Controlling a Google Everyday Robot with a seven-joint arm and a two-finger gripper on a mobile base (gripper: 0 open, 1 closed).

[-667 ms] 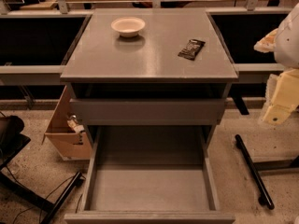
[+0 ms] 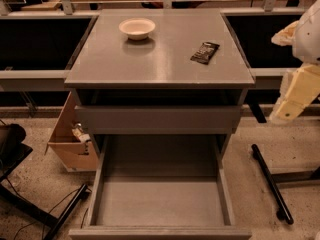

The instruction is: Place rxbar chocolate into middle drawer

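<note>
The rxbar chocolate [image 2: 205,52], a small black glossy bar, lies flat on the right side of the grey cabinet top [image 2: 160,64]. The middle drawer [image 2: 160,204] is pulled out wide below, and its flat grey floor is bare. My gripper [image 2: 296,98], cream and white, hangs at the right edge of the camera view. It is beside the cabinet, right of the bar and higher than the cabinet top, and touches nothing.
A white round bowl [image 2: 137,28] sits at the back left of the cabinet top. Another grey drawer [image 2: 157,119] above the open one shows only its plain front. A cardboard box [image 2: 70,139] stands on the floor to the left. Black bars [image 2: 270,181] lie on the floor to the right.
</note>
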